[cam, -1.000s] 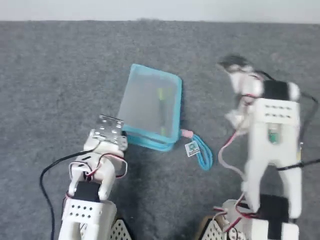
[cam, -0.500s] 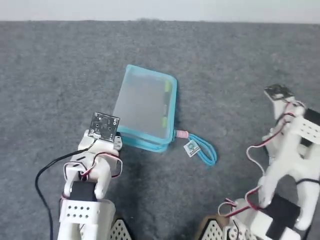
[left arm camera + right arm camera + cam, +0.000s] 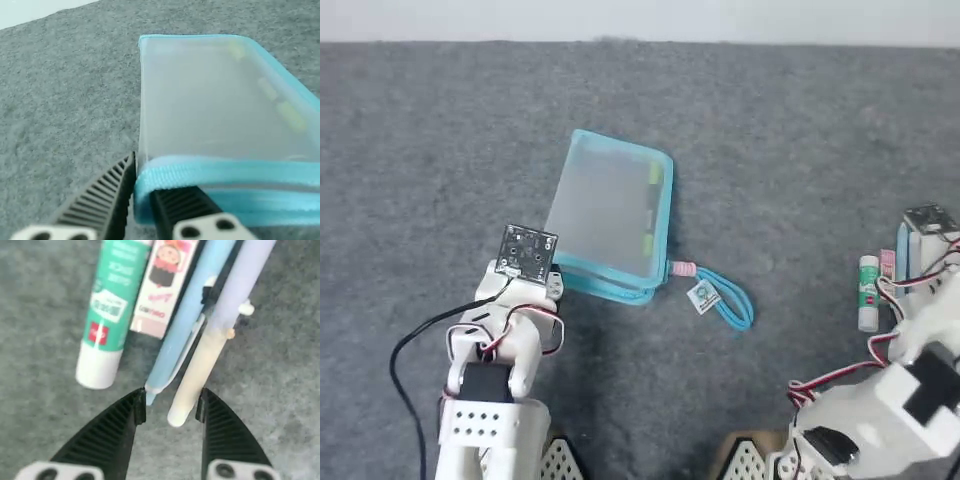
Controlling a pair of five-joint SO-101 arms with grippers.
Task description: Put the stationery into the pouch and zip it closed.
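Left end effector [image 3: 142,202] is clamped on the near left corner of the pouch [image 3: 610,215], gripping its blue zipper edge. The translucent pouch lies flat in the middle of the grey tabletop [image 3: 440,120]. Right end effector [image 3: 171,402] has its fingers apart, straddling the tips of a blue pen [image 3: 192,315] and a lilac-and-cream pen [image 3: 220,325] at the tabletop's right edge, well apart from the pouch. Beside the pens lie a glue stick [image 3: 107,305] and a small pink eraser [image 3: 162,285].
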